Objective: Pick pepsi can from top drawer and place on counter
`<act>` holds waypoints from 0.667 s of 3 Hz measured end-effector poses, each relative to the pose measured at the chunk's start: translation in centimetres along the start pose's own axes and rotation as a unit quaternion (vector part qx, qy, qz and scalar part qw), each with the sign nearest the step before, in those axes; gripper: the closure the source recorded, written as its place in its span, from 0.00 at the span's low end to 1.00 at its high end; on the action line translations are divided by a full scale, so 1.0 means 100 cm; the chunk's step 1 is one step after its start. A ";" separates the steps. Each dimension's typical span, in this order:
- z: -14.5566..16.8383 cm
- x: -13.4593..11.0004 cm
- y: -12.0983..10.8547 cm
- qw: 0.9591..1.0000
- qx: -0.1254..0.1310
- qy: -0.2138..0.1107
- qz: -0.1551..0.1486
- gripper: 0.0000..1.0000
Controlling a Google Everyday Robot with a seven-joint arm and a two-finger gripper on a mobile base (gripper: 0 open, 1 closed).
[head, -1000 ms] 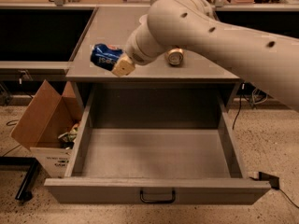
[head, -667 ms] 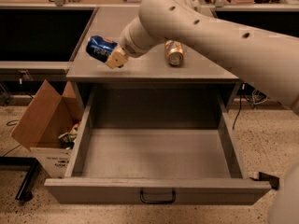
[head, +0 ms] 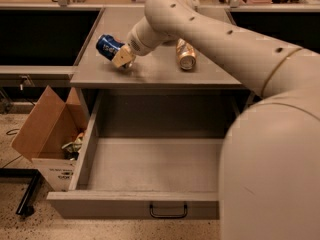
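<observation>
Gripping the pepsi can (head: 108,46) across its body, my gripper (head: 121,58) hangs over the left part of the counter (head: 155,75), its tan fingers pinched on the blue can, which sticks out up and to the left. The can is tilted, neither upright nor flat, because my wrist reaches it at a slant from the right. I cannot tell whether its lower edge touches the grey top or sits just above it. I judge the lift out of the top drawer (head: 150,166) to be done: the drawer stands pulled out below with nothing showing on its floor, its small dark handle (head: 168,211) facing the camera. What remains is the setting down. I have the can well to the left of the gold-tan can (head: 186,55), which lies on its side nearer the middle of the counter, so there is room to lower mine without knocking it. The risk I see is the tilt: let go at this angle and the can may tip and roll toward the left edge, under which the open cardboard box (head: 47,129) sits on the floor. My arm (head: 220,39) crosses the counter's right side.
</observation>
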State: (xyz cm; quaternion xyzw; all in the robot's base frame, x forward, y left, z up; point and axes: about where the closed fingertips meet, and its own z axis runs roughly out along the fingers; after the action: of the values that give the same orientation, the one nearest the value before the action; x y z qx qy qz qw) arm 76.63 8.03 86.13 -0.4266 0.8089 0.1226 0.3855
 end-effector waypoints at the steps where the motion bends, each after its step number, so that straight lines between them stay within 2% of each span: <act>1: 0.020 0.005 -0.014 0.999 -0.011 0.027 0.028 0.62; 2: 0.019 0.002 -0.016 0.999 -0.012 0.030 0.031 0.39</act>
State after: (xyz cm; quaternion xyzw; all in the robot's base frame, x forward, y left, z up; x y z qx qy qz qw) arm 78.77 7.94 84.88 -0.4093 0.8315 0.1313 0.3518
